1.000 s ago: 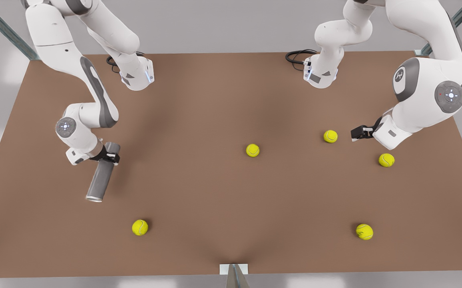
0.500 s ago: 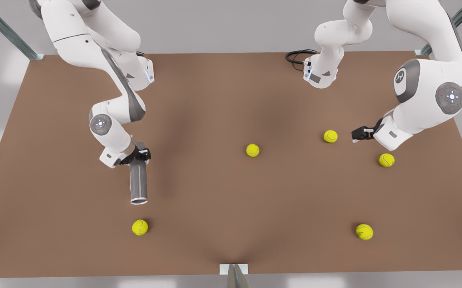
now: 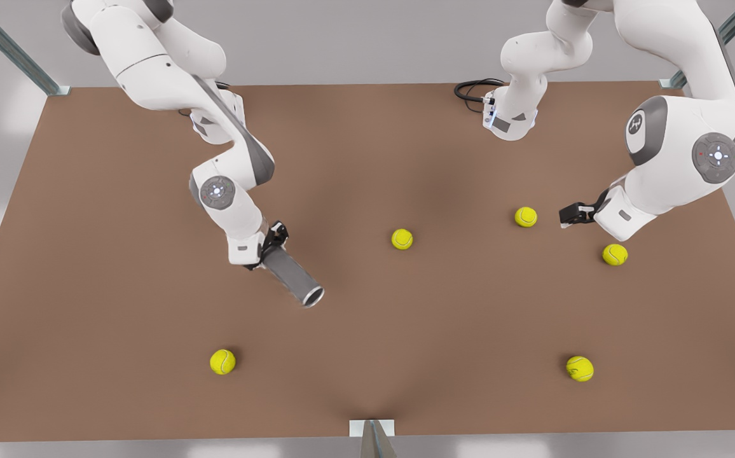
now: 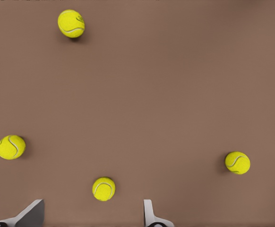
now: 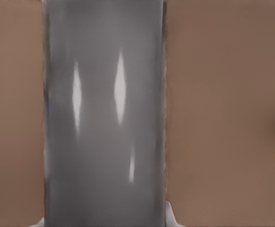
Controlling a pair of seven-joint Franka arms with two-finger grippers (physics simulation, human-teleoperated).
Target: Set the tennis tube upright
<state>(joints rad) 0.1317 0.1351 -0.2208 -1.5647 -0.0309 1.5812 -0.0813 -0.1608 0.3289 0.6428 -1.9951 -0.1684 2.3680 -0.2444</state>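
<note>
Right gripper (image 3: 270,247), front view's left, fingers clamped on dark grey cylindrical tennis tube (image 3: 292,278) (image 5: 104,113): tilted, silvery rim end toward near-right, above brown worktop (image 3: 367,381). Left gripper (image 3: 570,214) waits, fingers apart.

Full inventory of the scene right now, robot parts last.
tennis tube: 1, dark grey with silvery rim, held tilted over the table, front view's left of centre
tennis balls: 5, yellow-green, on the table; centre, lower left, lower right, and two at the front view's right
table: 1, brown
right claw: shut on the tennis tube near its plain end
left claw: open, empty, waiting above the table beside the right-hand balls
</note>
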